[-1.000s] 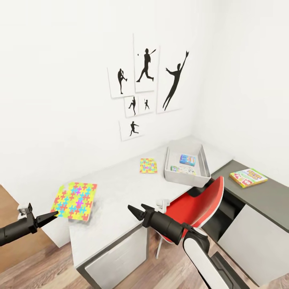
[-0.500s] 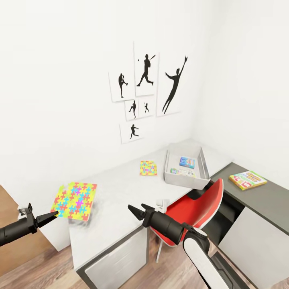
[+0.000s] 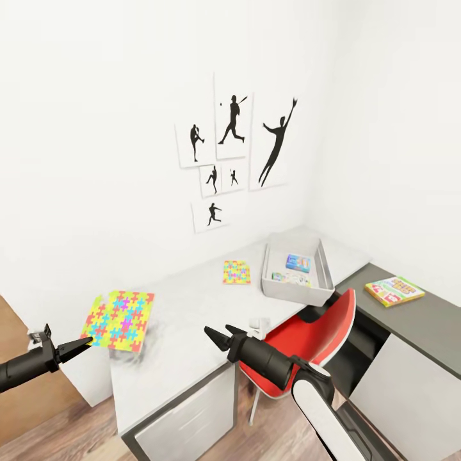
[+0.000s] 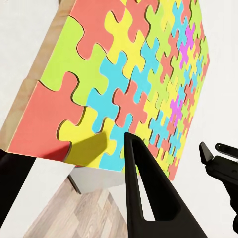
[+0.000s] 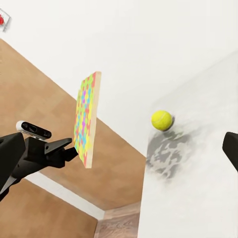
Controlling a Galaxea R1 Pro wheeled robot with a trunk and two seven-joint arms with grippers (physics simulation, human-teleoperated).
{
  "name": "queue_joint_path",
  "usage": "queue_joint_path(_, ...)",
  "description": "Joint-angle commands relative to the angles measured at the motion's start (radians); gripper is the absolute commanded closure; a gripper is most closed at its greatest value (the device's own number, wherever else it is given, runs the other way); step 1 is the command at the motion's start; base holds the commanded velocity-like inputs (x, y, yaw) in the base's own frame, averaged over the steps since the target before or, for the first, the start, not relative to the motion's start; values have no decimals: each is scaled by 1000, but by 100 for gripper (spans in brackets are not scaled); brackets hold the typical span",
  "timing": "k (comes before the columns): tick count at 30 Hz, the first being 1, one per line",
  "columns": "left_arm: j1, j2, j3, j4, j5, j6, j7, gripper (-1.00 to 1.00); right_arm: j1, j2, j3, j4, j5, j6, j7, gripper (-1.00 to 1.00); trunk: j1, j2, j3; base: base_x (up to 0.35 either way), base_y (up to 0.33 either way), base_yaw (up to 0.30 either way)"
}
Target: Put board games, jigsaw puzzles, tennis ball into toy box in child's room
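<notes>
My left gripper point(image 3: 82, 346) is shut on the near edge of a multicoloured jigsaw puzzle point(image 3: 120, 319), held tilted over the table's left end; the left wrist view shows the puzzle point(image 4: 124, 84) close up. In the right wrist view the same puzzle point(image 5: 87, 119) stands edge-on, with the tennis ball point(image 5: 161, 120) resting on the table beyond it. A second jigsaw puzzle point(image 3: 235, 271) lies flat beside the toy box point(image 3: 294, 293), which holds a blue board game point(image 3: 299, 262) and a pale one point(image 3: 290, 278). A yellow-green board game point(image 3: 394, 290) lies on the dark cabinet top. My right gripper point(image 3: 221, 336) hangs open over the table's front edge.
A red chair point(image 3: 307, 339) is pushed against the pale table point(image 3: 186, 320) just right of my right arm. Athlete-silhouette posters point(image 3: 234, 147) hang on the white wall. Wood-plank floor point(image 3: 64, 429) shows at the lower left.
The whole view has shifted a little, so the camera moved. Both grippers keep the same pose, the left still holding the puzzle.
</notes>
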Motion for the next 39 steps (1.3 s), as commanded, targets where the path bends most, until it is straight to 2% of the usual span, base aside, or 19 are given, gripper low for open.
queue_joint_path(1,-1,0,2,-1,-7,10,-7,100,-1,-1,0,-1,-6,3,0,-100,1,-2,-1,0,0,0)
queue_joint_path(11,-1,0,1,-1,-7,10,-7,100,-1,-1,-1,-1,-7,2,-1,-100,1,-2,14,0,0,0)
queue_joint_path(17,-1,0,2,-1,-7,10,-7,100,-1,6,-1,1,-8,3,-6,-100,1,-2,15,0,0,0)
queue_joint_path(27,-1,0,2,-1,-7,10,-7,100,-1,1,-1,0,-10,5,-7,-100,1,-2,15,0,0,0)
queue_joint_path(30,-1,1,2,-1,-7,10,-7,100,-3,9,-7,-12,-12,11,-11,-100,1,-2,15,0,0,0)
queue_joint_path(35,-1,-1,2,-1,-7,10,-7,100,-4,12,-61,-27,-14,86,-27,-100,1,-2,15,0,0,0)
queue_joint_path(37,-1,0,2,-1,-7,10,-7,100,-5,10,-101,-31,-15,109,-29,-100,1,-2,15,0,0,0)
queue_joint_path(39,-1,-1,2,-1,-7,10,-7,100,-5,6,-178,-33,-23,147,-28,-100,1,-2,15,0,0,0)
